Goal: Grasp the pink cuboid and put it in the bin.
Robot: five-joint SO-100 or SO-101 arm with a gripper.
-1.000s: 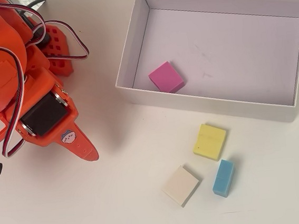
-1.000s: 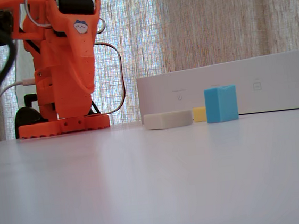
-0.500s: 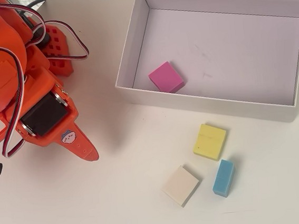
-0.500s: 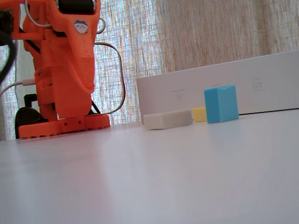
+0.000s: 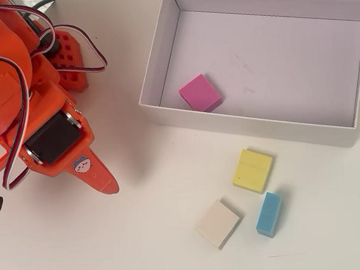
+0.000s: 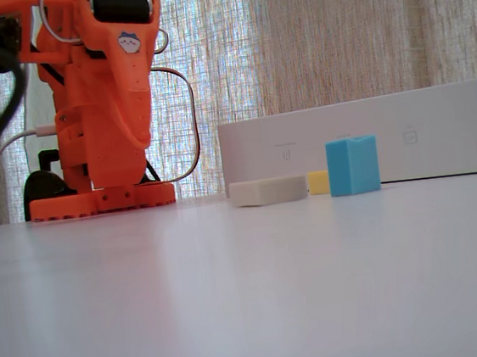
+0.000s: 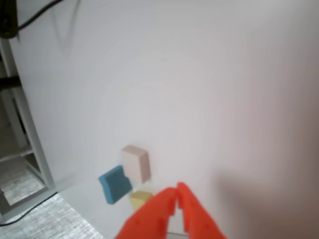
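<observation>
Magenta-pink, the pink cuboid (image 5: 200,93) lay flat on the floor of the bin (image 5: 159,54), near its front wall, so the task looked done. Only the overhead view showed it; in the fixed view the bin's wall hid it. The gripper (image 7: 177,195) was empty, fingertips together in the wrist view, well apart from the yellow block (image 5: 253,171), cream block (image 5: 218,223) and blue block (image 5: 268,214).

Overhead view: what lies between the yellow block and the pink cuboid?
Only the bin's near wall; the pink cuboid lies inside, the yellow block outside on the table.
</observation>
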